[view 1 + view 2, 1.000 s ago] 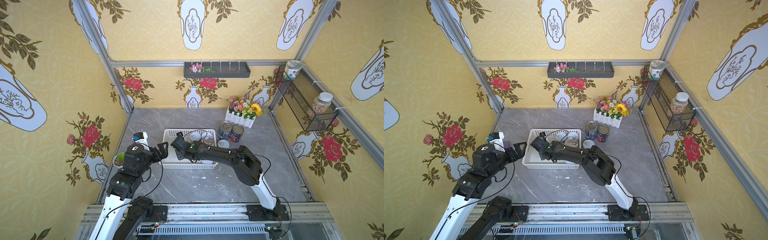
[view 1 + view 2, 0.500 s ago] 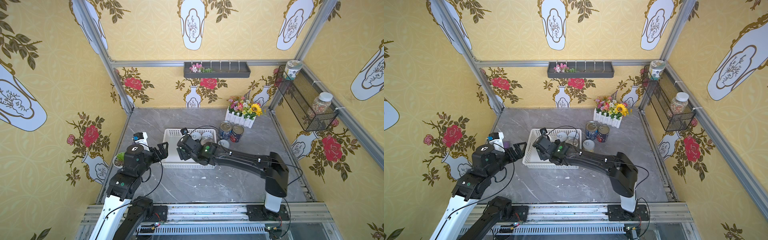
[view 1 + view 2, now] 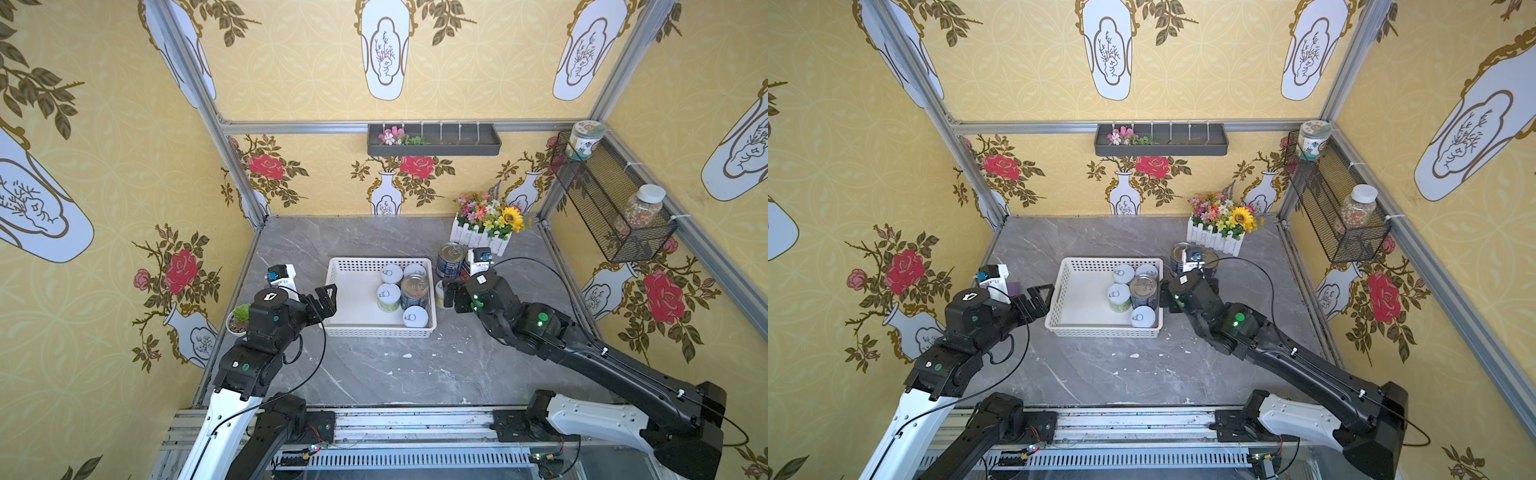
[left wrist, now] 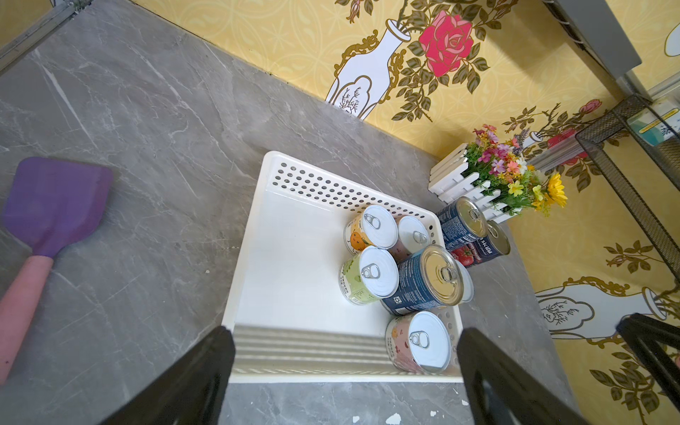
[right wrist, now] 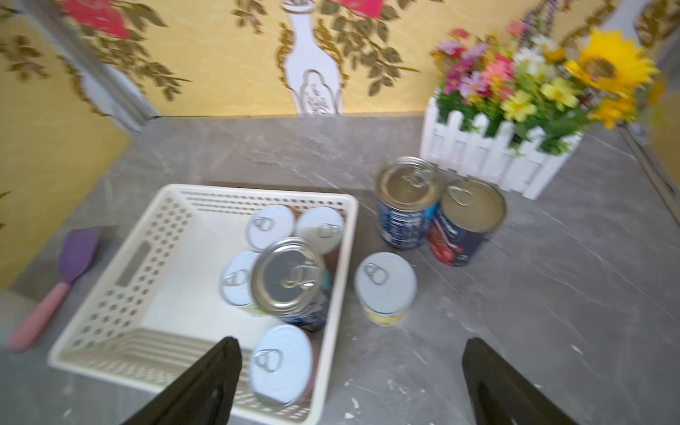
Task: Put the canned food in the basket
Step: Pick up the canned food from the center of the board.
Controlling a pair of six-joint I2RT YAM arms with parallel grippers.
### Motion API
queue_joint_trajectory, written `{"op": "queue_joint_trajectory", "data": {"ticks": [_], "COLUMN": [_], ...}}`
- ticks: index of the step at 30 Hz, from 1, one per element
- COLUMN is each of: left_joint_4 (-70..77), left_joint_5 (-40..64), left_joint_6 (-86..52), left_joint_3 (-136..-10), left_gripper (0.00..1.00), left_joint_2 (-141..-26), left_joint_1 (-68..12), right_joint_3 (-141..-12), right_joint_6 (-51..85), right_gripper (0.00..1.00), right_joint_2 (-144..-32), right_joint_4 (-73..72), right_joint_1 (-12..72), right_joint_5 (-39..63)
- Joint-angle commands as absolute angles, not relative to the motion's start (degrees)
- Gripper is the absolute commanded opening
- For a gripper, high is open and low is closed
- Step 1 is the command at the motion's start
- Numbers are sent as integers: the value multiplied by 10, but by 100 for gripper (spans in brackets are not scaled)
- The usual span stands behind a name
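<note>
The left arm (image 3: 245, 365) rises from its base and folds forward at the elbow. Its left gripper (image 3: 329, 300) points in toward the middle, jaws spread wide with nothing between them. The right arm (image 3: 615, 365) stretches long and low, reaching in from the opposite side, and the right gripper (image 5: 351, 347) tilts downward, its jaws parted wide and empty.

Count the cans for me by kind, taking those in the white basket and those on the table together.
White-lidded cans: 5
Metal cans with blue labels: 3
Total: 8
</note>
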State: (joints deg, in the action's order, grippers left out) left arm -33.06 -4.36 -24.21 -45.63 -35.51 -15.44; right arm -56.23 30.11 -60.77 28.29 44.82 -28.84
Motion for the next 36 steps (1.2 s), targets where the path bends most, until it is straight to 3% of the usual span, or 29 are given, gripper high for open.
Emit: {"op": "queue_joint_trajectory", "data": {"ticks": [1, 4, 11, 25, 36], "left_joint_4": [-330, -330, -331, -331, -331], "left_joint_5": [-44, -44, -50, -51, -49], "left_joint_6": [-237, -238, -239, -239, -239], "left_joint_3": [-455, -454, -454, -454, -454], "left_gripper": [100, 100, 100, 100, 100], "left_joint_2": [-354, -353, -350, -352, -354], "left_joint_1": [-155, -155, -155, -155, -154], "right_joint_3": [-548, -564, -594, -620, -642], "right_joint_6": [331, 330, 313, 286, 282], "right_gripper": [97, 97, 97, 97, 97], "right_joint_2": [-632, -698, -809, -904, -961], "right_joint_4": [287, 314, 308, 253, 248], "right_joint_1": [360, 317, 303, 288, 282], "right_joint_5": [-167, -154, -144, -51, -47]}}
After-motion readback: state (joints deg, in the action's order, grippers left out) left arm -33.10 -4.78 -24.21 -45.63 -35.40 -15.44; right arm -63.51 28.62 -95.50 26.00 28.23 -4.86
